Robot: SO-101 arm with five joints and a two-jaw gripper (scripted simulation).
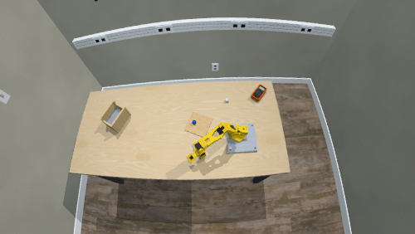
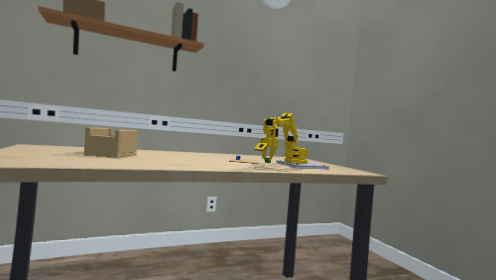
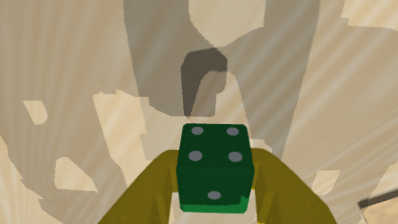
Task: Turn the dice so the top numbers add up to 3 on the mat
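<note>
While the top view looks straight down, the yellow arm (image 1: pixel 216 137) reaches from its grey base plate (image 1: pixel 251 148) toward the lower left of the frame, and the gripper (image 1: pixel 192 158) sits out over the bare wood of the table (image 1: pixel 145 158), below and just left of the square mat (image 1: pixel 199 124). On that mat, near its upper left corner, there's a blue die (image 1: pixel 193 122). Up toward the top right of the table sits a small white die (image 1: pixel 227 99), well apart from the mat, with an orange multimeter (image 1: pixel 259 92) further right. Over on the left side, an open cardboard box (image 1: pixel 115 117).

Switching to the exterior view: the arm (image 2: pixel 283 134) is folded over at the right end of the table (image 2: pixel 149 166), the gripper (image 2: pixel 267 158) pointing down, low over the table, with a speck of green die (image 2: pixel 267 160) at its tip. The blue die (image 2: pixel 238 157) shows just to the left, the box (image 2: pixel 110 142) far left, and a wall shelf (image 2: pixel 124 32) in the upper left.

Now the wrist view, and here's the clear one: the green die (image 3: pixel 216 167) fills the lower centre, clamped between the two yellow fingers, the gripper (image 3: pixel 215 200) grasping it firmly. Four pips show on the upper face and one on the face below it. Whether the die touches the table cannot be told from here.
</note>
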